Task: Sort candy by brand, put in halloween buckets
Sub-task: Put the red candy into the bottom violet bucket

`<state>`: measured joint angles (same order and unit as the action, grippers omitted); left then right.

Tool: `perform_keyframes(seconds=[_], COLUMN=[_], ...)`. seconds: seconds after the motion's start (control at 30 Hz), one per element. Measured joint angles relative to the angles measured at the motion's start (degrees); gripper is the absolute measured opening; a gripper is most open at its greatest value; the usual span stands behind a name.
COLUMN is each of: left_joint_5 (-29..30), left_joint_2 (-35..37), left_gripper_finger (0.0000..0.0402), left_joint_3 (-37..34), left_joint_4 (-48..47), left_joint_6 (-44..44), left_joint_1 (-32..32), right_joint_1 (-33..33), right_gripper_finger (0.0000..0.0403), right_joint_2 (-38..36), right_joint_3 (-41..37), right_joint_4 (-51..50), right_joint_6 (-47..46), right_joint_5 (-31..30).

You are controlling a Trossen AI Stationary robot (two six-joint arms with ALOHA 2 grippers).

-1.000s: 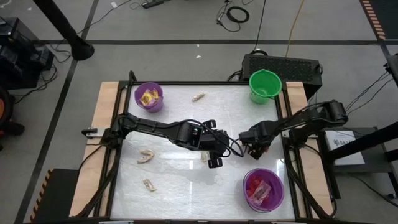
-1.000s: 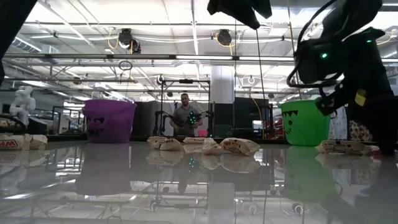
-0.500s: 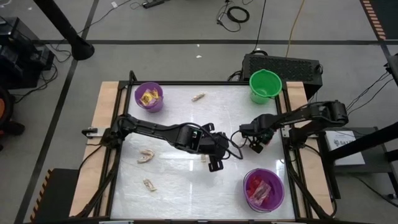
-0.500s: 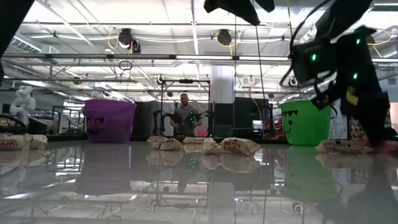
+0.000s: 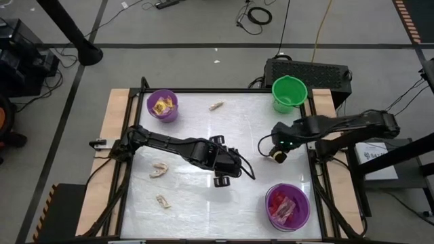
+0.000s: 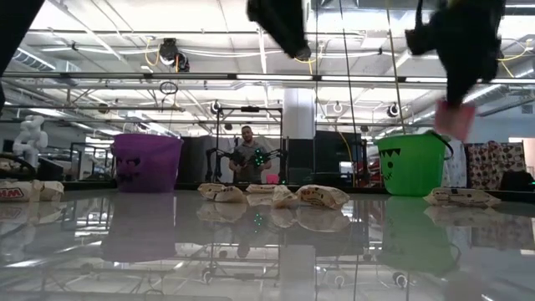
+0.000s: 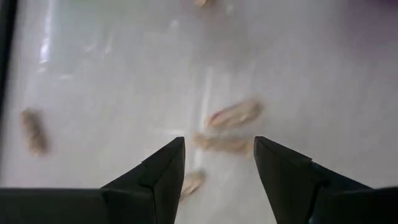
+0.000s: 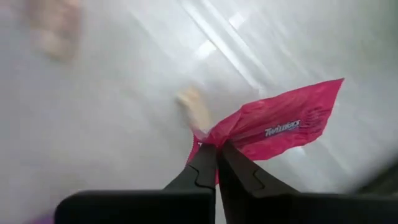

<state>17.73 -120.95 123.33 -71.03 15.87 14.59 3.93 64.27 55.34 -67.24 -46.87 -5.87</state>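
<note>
The right gripper (image 8: 216, 155) is clenched on the corner of a pink packet (image 8: 280, 124), which hangs from the fingertips above the white table (image 5: 203, 129). In the low view the packet (image 6: 454, 119) dangles well clear of the tabletop, in front of the green bucket (image 6: 410, 165). From overhead, the right gripper (image 5: 277, 153) sits near the table's right edge, between the green bucket (image 5: 289, 93) at the far right corner and the purple bucket (image 5: 287, 206) at the near right corner, which holds more red and pink packets.

The left gripper (image 7: 219, 163) hovers with its jaws spread and holding nothing, above a small cluster of tan pieces (image 7: 233, 114) on the table. Overhead, the left gripper (image 5: 224, 177) is near the table's middle, well apart from the right one.

A second purple bucket (image 5: 163, 105) at the far left corner contains yellow packets. Loose tan candy (image 5: 159, 170) lies on the left half of the table, with another piece (image 5: 216, 106) near the far edge.

In the low view a person (image 6: 248, 156) stands in the room beyond the table.
</note>
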Motion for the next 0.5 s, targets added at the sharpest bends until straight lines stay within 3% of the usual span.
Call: perform_keyframes(seconds=[0.1, 0.23, 0.33, 0.5], left_joint_5=[2.7, 6.7, 7.8, 8.2], left_joint_2=[0.0, 0.0, 0.0, 0.0], left_gripper_finger=[0.0200, 0.0200, 0.0200, 0.0200], left_joint_3=[0.0, 0.0, 0.0, -0.6], left_joint_4=[-5.8, -12.4, -14.1, -15.2], left_joint_6=[-1.5, -3.3, -6.2, -11.0], left_joint_1=[0.0, 0.0, -0.2, -0.3], right_joint_1=[4.4, 12.3, 20.0, 32.3], right_gripper_finger=[0.0000, 0.0000, 0.0000, 0.0000], right_joint_2=[-2.8, -5.4, -5.3, -3.1], right_joint_3=[2.7, 3.3, 3.3, 3.3], right_joint_4=[3.4, 14.4, 23.9, 39.9], right_joint_6=[-3.1, -6.1, -7.5, -11.4], right_joint_5=[0.3, 5.5, 9.1, 9.5])
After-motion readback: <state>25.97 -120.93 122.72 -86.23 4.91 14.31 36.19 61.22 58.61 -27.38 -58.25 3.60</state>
